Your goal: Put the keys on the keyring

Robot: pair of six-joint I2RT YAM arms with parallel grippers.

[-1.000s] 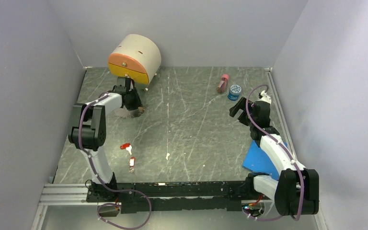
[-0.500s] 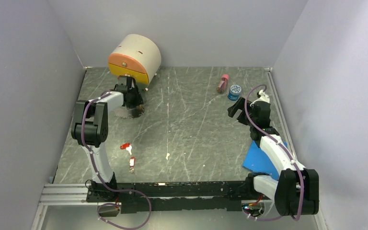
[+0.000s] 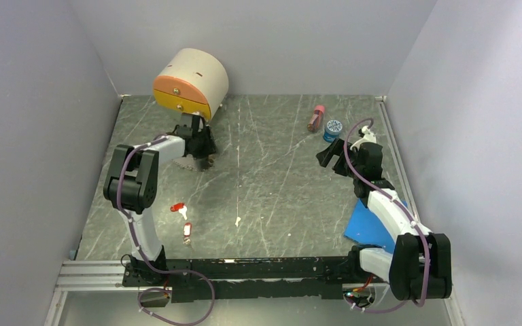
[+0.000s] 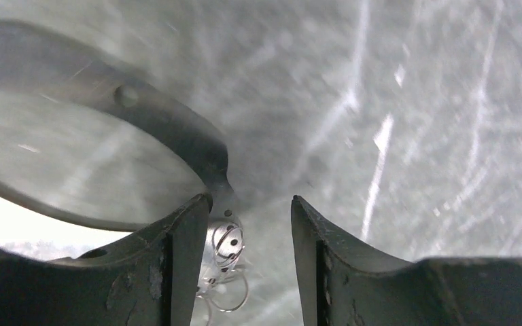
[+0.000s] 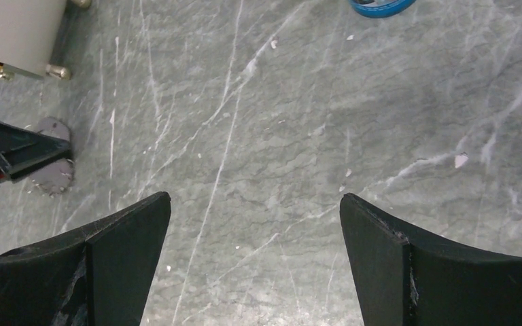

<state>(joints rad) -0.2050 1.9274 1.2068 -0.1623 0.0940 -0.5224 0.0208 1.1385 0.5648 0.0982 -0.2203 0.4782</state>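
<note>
Two keys with red tags [image 3: 178, 208] [image 3: 187, 231] lie on the table in front of the left arm, apart from both grippers. The keyring [image 3: 192, 163] lies flat by the round drawer box. In the left wrist view it shows as a dark curved band [image 4: 177, 129], with a small holed metal tab [image 4: 228, 238] and thin wire loops. My left gripper [image 3: 202, 146] [image 4: 251, 200] hovers over it with jaws apart; the tab lies against the left finger's inner face and is not pinched. My right gripper [image 3: 326, 155] [image 5: 255, 197] is wide open over bare table.
A beige round drawer box [image 3: 190, 83] with an orange front stands at the back left. A pink bottle [image 3: 316, 118] and a blue-lidded jar [image 3: 332, 129] sit at the back right. A blue sheet [image 3: 370, 227] lies under the right arm. Grey walls enclose the table.
My left gripper has shifted right along the drawer box and its jaws have widened. The keyring has slid a little right with it. The right gripper edged slightly left.
</note>
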